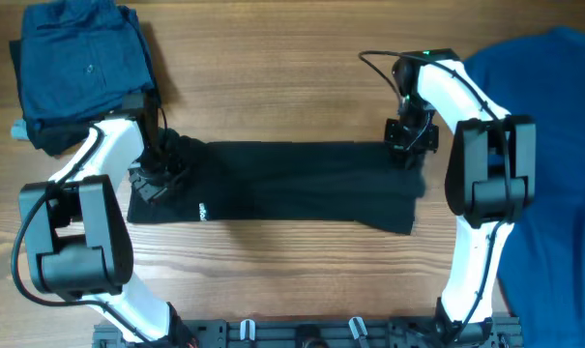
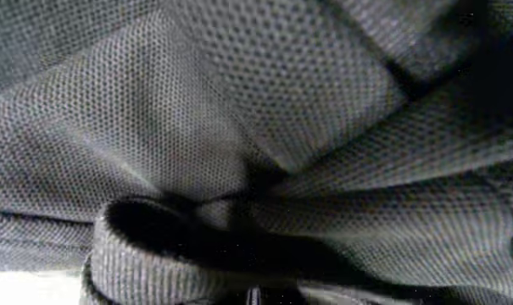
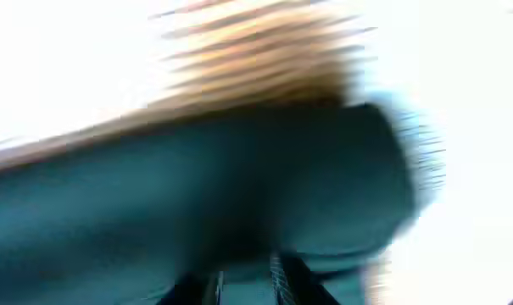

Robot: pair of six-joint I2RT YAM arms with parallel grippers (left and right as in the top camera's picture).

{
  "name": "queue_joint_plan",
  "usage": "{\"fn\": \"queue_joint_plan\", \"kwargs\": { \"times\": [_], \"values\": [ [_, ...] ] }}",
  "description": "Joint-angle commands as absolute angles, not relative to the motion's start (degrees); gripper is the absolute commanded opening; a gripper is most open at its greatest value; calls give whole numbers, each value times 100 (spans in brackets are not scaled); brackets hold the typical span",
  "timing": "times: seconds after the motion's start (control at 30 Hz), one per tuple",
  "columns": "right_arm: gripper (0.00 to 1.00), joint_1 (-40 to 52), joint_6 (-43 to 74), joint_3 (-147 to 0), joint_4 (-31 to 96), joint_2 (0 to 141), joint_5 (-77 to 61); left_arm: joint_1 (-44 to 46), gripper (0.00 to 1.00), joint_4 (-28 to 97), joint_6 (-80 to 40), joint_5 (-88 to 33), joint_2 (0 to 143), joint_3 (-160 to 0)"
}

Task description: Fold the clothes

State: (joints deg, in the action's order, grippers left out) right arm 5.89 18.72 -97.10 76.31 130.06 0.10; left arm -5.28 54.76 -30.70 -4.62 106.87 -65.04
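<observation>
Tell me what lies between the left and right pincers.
Only the black fabric T-shirt, folded into a long band, spans that stretch, seen in the overhead view.

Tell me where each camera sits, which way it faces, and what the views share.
Overhead: fixed above, looking straight down on the table, black T-shirt, dark blue pile and bright blue shirt; left arm and right arm show.
Left wrist: on the left arm, pressed against the T-shirt's mesh; its fingers hidden.
Right wrist: on the right arm, blurred, facing dark cloth and wood; right fingers at the bottom edge.
Shared: all three see the black T-shirt.
</observation>
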Motion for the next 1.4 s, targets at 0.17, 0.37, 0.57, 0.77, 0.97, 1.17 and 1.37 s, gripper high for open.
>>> {"fn": "queue_joint_plan", "kwargs": {
  "times": [0.17,0.37,0.57,0.77,0.97,1.17,1.37],
  "values": [
    [20,215,1824,-10007,7804,13085,556,-657,4,5492,-3041,117,10665,-6567],
    [29,215,1861,-10468,8145,12562,561,-657,4,6066,-3041,370,10197,-7166],
    [100,215,1835,-10468,8364,12132,561,-657,63,6331,-3037,591,9629,-7354],
    [100,-132,1857,-10444,8941,12134,714,-657,100,6399,-2956,589,9579,-7354],
    [91,-1188,1743,-10106,8379,11955,-598,-655,98,6329,-2668,80,9461,-7354],
    [94,-1271,1933,-9692,8401,10184,-482,-349,100,5885,-2436,-224,7977,-7352],
    [100,-1273,2119,-6351,6569,7111,-661,-36,100,5811,-2443,-213,7035,-7349]
  ]
}}
